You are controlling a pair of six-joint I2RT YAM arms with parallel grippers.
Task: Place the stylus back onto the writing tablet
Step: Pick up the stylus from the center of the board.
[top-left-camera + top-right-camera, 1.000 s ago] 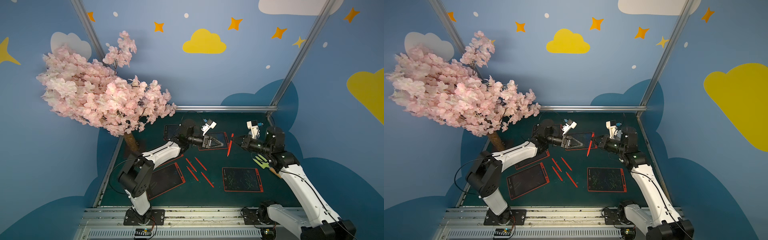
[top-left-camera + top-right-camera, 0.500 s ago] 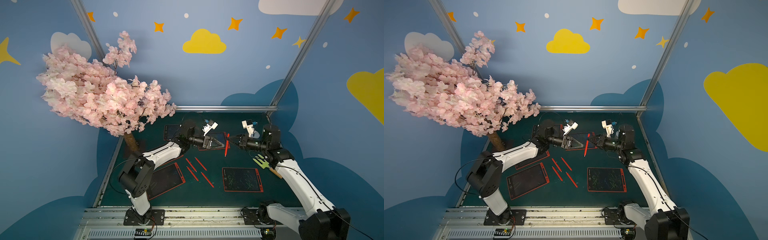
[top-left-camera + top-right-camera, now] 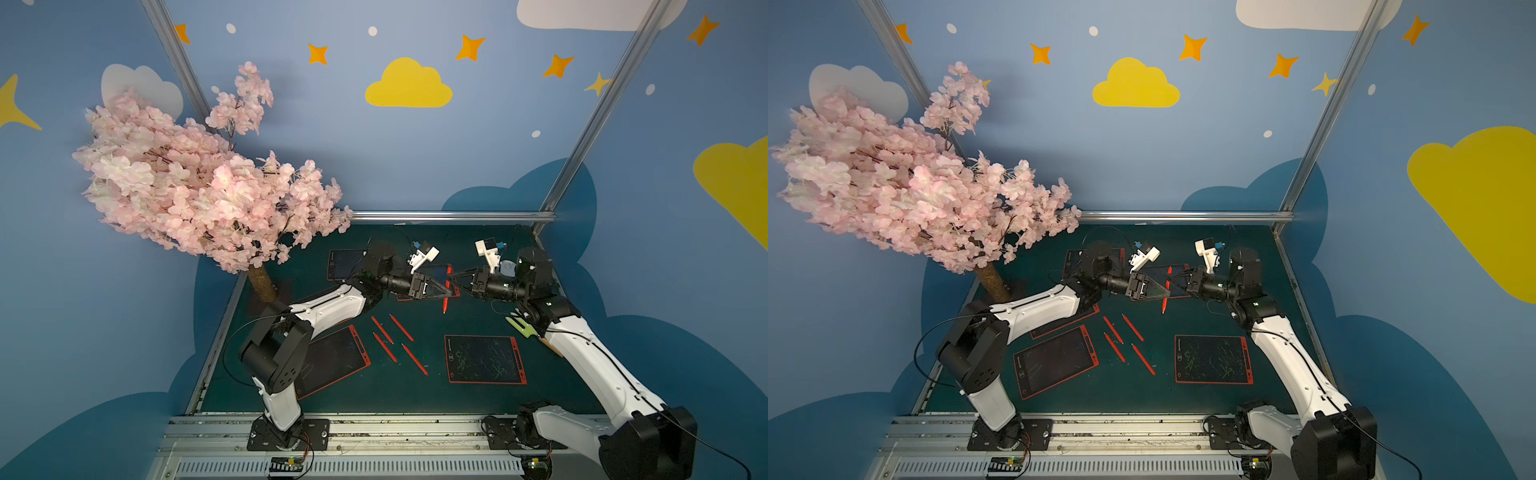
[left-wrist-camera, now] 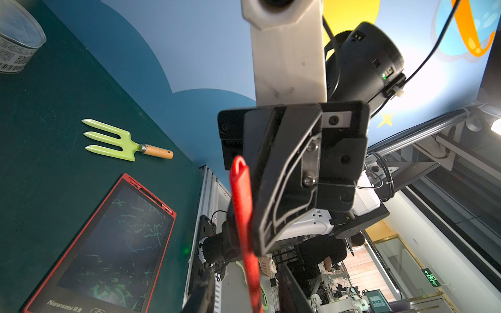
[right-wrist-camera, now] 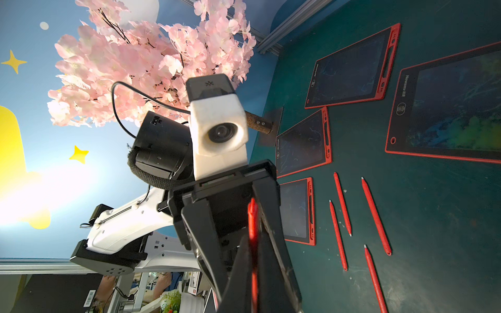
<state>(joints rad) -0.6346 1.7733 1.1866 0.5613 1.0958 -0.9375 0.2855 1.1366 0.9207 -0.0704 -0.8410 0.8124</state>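
Observation:
A red stylus (image 3: 445, 300) hangs nearly upright above the far writing tablet (image 3: 436, 272) in both top views. My right gripper (image 3: 449, 277) is shut on its upper part; in the right wrist view the stylus (image 5: 253, 216) sits pinched between my right gripper's (image 5: 253, 271) fingers. My left gripper (image 3: 447, 293) faces it tip to tip. In the left wrist view the stylus (image 4: 242, 211) runs between my left gripper's (image 4: 248, 295) jaws, which stand apart with a gap on each side.
Several loose red styluses (image 3: 392, 337) lie mid-mat. More red-framed tablets lie at the front right (image 3: 484, 359), front left (image 3: 332, 361) and far left (image 3: 345, 264). A green garden fork (image 3: 521, 328) and a clear cup (image 4: 16, 40) sit by the right arm. A cherry tree (image 3: 199, 183) overhangs the left.
My right gripper has carried the stylus left, up to the left gripper's fingertips. The left jaws have narrowed around it. The left arm has barely shifted.

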